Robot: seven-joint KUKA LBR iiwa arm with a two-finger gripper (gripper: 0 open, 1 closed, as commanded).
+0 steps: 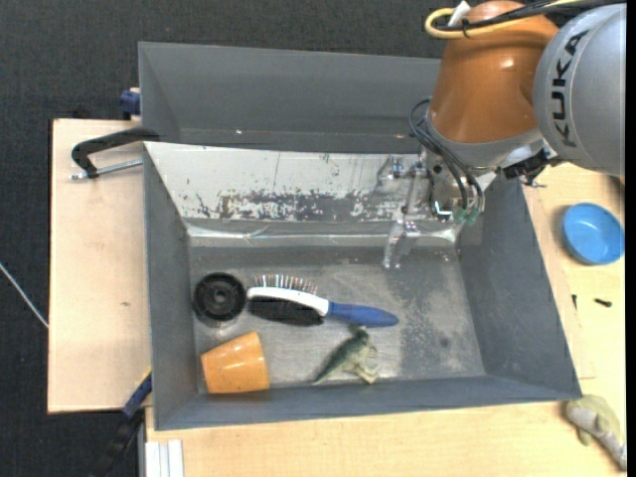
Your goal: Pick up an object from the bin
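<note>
My claw hangs low at the back of the grey bin, close to the shiny back wall. It is over a bare bit of the floor. I cannot tell how far open the claw is, and I can make out nothing held in it. The orange cover on the arm sits up above it and to its right. The thing nearest the claw is a brush with white hairs, a black head and a blue handle. It lies flat, below the claw and a bit to its left, and the blue handle end points toward the claw's side. It is near the claw but not touching it. Next is a small green toy dinosaur, further below the claw, past the brush handle and close to the front wall. Further off to the left is a black round thing, like a small wheel or a lid. It sits just beside the head of the brush, and I cannot tell if the two touch. Farthest from the claw is an orange cup. It lies on its side in the front left corner, well apart from the claw, just below the black round thing.
</note>
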